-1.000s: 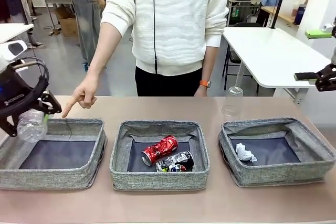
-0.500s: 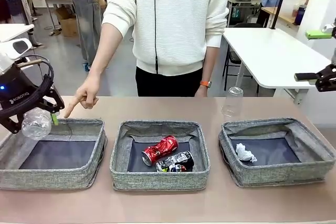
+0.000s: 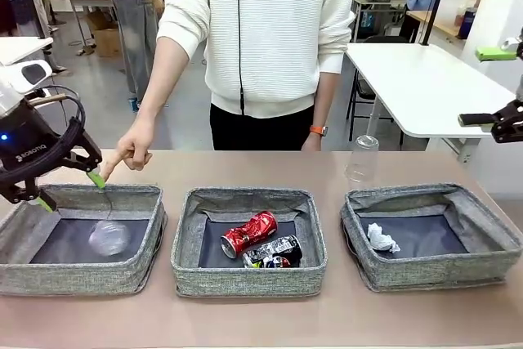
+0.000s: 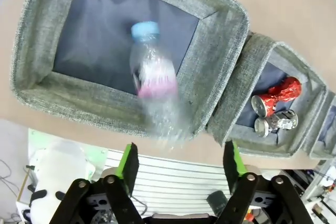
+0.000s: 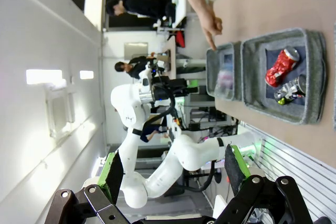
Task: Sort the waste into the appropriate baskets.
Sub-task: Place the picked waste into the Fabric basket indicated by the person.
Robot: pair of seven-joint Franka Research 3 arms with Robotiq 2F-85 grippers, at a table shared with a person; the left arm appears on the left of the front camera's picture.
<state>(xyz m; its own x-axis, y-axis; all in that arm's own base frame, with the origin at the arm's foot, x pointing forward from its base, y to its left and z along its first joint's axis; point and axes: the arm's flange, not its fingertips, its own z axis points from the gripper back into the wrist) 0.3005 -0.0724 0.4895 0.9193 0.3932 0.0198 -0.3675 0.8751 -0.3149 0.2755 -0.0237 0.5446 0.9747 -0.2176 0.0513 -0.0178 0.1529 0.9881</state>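
Observation:
My left gripper (image 3: 69, 190) hangs open over the back left corner of the left basket (image 3: 82, 277). The clear plastic bottle (image 3: 109, 237) is loose and blurred inside that basket. In the left wrist view the bottle (image 4: 155, 93) shows below my open left gripper (image 4: 180, 161), apart from both fingers. The middle basket (image 3: 245, 280) holds a crushed red can (image 3: 248, 233) and a black-and-silver can (image 3: 274, 251). A white paper wad (image 3: 382, 238) lies in the right basket (image 3: 441, 271). My right gripper (image 3: 489, 87) is open, high at the far right, holding nothing.
A clear plastic cup (image 3: 362, 158) stands upside down on the table behind the right basket. The person's hand (image 3: 129, 153) points a finger at the far rim of the left basket, close to my left gripper. A white table (image 3: 425, 87) stands at the back right.
My left gripper has opened and let go of the bottle, which has dropped into the left basket. The arm shifted slightly right. The right arm has not moved.

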